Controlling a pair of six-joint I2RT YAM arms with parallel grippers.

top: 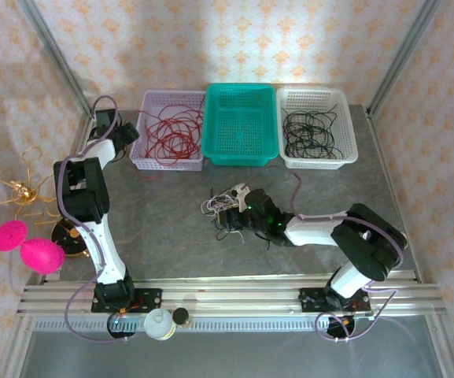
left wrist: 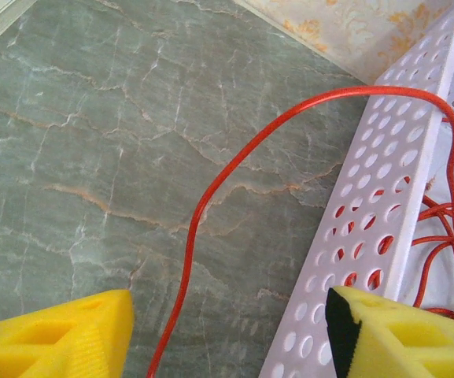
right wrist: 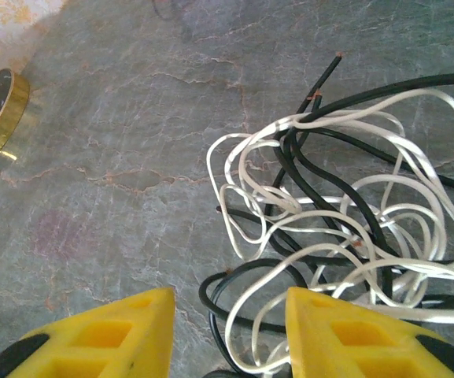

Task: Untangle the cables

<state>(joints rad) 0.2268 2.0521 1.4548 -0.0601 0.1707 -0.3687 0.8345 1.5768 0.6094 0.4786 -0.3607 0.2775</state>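
**Entry: right gripper (right wrist: 228, 303), jaws part-open at the white-and-black clump (right wrist: 329, 213); left gripper (left wrist: 228, 315), jaws apart astride a red strand (left wrist: 211, 189).**

Outward from the right gripper: nothing is clamped. The clump's nearest loops are found in and just ahead of the gap, and the bulk lies ahead and to the right in the wrist view. No single long axis is shown, though a black end (right wrist: 326, 71) is pointed away from the fingers. This arm is judged the nearer for the next pick, as the clump lies mid-table, well apart from the left gripper. The red strand is seen arching, unpinched, over the wall of the left basket (left wrist: 392, 181) to the red coil inside. The layout is supplied by the top view: black cables (top: 311, 130) in the right basket (top: 321, 164), with a teal basket (top: 242, 156) between the two. The crossings of white over black are supplied by the right wrist view.
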